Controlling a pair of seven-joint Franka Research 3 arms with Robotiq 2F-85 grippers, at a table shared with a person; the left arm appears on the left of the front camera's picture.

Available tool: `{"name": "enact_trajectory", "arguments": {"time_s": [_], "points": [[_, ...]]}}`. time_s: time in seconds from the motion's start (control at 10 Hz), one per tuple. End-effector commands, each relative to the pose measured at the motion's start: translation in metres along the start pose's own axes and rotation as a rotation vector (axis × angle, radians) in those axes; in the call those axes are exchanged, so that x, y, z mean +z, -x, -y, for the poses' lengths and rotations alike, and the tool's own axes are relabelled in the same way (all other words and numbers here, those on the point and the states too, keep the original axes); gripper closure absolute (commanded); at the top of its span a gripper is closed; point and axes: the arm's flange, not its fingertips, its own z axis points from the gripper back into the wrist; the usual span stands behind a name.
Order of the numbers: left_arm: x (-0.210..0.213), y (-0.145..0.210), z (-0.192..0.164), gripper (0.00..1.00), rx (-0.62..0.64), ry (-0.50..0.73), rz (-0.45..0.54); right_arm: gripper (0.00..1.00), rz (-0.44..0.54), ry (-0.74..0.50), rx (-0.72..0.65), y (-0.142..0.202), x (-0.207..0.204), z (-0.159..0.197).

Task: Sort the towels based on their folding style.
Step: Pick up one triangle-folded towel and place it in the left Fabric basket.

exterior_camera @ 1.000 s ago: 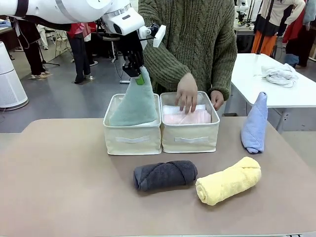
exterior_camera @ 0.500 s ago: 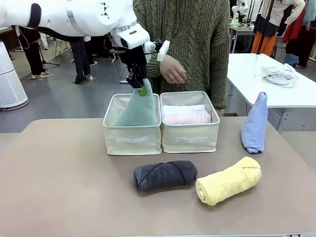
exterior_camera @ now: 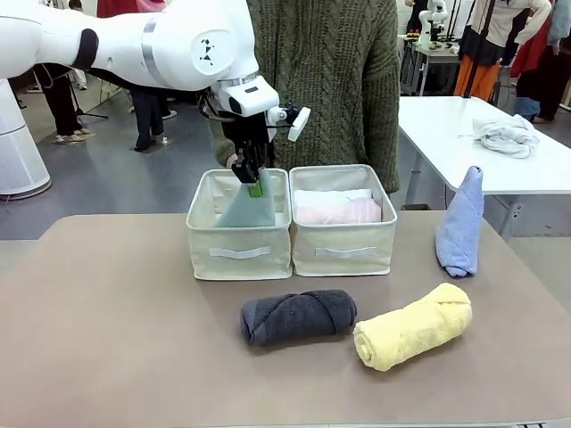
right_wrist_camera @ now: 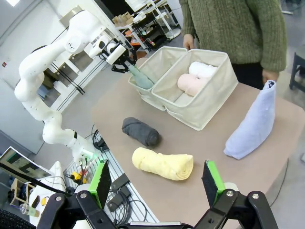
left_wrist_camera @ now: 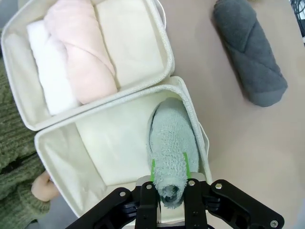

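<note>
Left gripper: your left gripper (exterior_camera: 254,181) hangs over the left bin (exterior_camera: 237,259), fingers pointing down and clamped on the tip of the pale teal cone towel (exterior_camera: 246,210)
Grip detail: from the left wrist you look straight down your own fingers; the green pads press both sides of the cone's narrow top, and the left gripper (left_wrist_camera: 169,164) sits directly above the towel
Pale teal cone towel: it stands point up with its wide base down inside the left bin (left_wrist_camera: 52,157), on the side closer to the right bin; the pale teal cone towel (left_wrist_camera: 169,138) widens away below your fingers
Right bin: the right bin (exterior_camera: 343,256) touches the left one and holds the pale pink roll (exterior_camera: 339,212) and the white roll (exterior_camera: 328,195) lying side by side, the white one farther from you
Right gripper: your right gripper (right_wrist_camera: 156,181) is spread wide, nothing between its pads, hovering high above the near right part of the table (exterior_camera: 116,339)
Dark grey roll: the dark grey roll (exterior_camera: 299,316) lies on the table in front of the bins
Yellow roll: the yellow roll (exterior_camera: 413,325) lies just right of the grey one, close beside it
Periwinkle blue cone towel: the periwinkle blue cone towel (exterior_camera: 461,223) stands upright near the table's right edge, well apart from the bins
Person: a person (exterior_camera: 330,80) in a green knitted sweater stands behind the bins
</note>
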Motion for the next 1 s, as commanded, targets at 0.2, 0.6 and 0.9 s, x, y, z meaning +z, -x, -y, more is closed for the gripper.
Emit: {"name": "enact_trajectory", "arguments": {"time_s": [0.2,0.6,0.9], "points": [[-0.024,-0.009,-0.001,0.83,0.147,0.033,-0.080,0.00,0.019,-0.015,0.017,-0.001,0.001,0.001],[-0.057,-0.009,-0.007,0.83,0.176,0.102,-0.071,0.00,0.019,-0.015,0.017,-0.001,0.001,0.001],[-0.058,-0.008,-0.007,0.35,0.166,0.073,-0.069,0.00,0.019,-0.015,0.017,-0.001,0.001,0.001]]}}
